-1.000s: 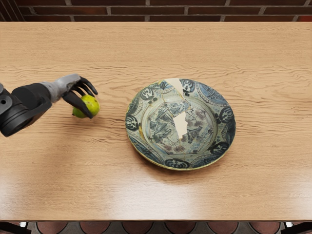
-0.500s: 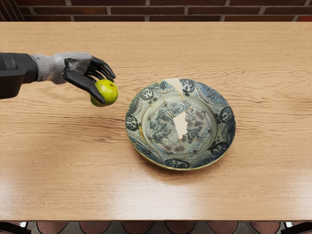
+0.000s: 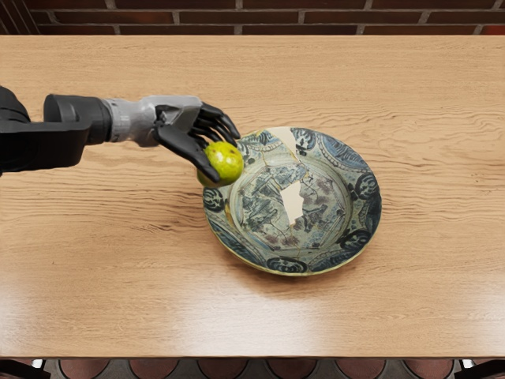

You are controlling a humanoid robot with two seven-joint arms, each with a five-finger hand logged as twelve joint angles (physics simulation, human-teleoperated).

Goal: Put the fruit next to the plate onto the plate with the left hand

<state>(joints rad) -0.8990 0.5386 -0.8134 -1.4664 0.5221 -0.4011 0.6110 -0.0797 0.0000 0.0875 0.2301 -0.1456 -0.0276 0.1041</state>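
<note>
While our left hand (image 3: 188, 128) grips the green fruit (image 3: 224, 161) over the rim of the plate (image 3: 368, 189), seemingly airborne, we judge transport underway; next, carry inward, lower, release.

The left arm (image 3: 55, 138) was cut off by the picture's left edge, so nothing beyond its dark forearm showed. The table (image 3: 118, 276) ran out past both side edges, and the brick wall (image 3: 237, 16) behind it was clipped at the top. The left hand (image 3: 185, 126) covered the left side and back of the fruit (image 3: 226, 160), and the two together hid a stretch of the upper-left rim of the plate (image 3: 368, 189), so whether the fruit touched that rim could not be told. The plate's painted scene (image 3: 272, 209) was too fine to read, and the dark shapes (image 3: 16, 371) at the bottom corners were too cropped to name.
</note>
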